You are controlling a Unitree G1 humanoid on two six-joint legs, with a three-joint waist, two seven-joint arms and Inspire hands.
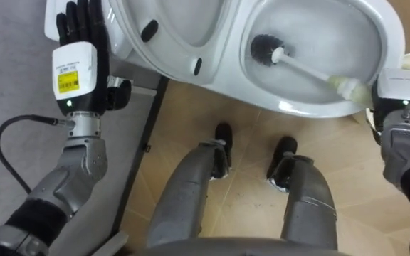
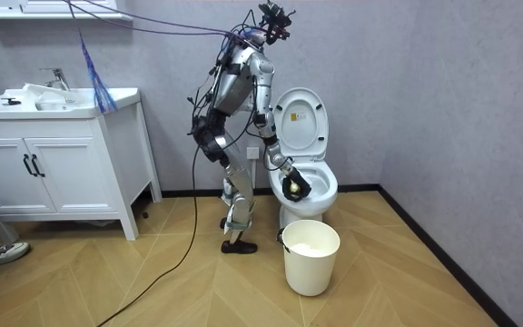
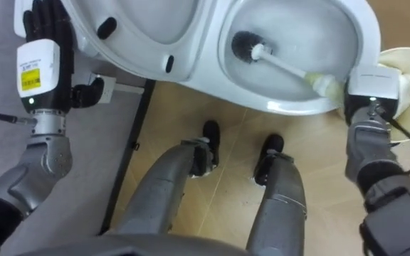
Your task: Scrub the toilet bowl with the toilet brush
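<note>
R hand (image 1: 403,87) fingers grasp toilet brush (image 1: 301,65) handle at toilet (image 1: 312,110) rim, bristles in bowl; L hand (image 1: 81,35) fingers straight over tank behind raised lid (image 1: 173,25)

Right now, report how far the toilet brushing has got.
Done: the lid is up, the left hand flat over the tank behind it. In hand: the brush, its handle running to the right hand, has its head down in the bowl. Left: whether the bowl is scrubbed all round cannot be told; the brush is not yet out.
</note>
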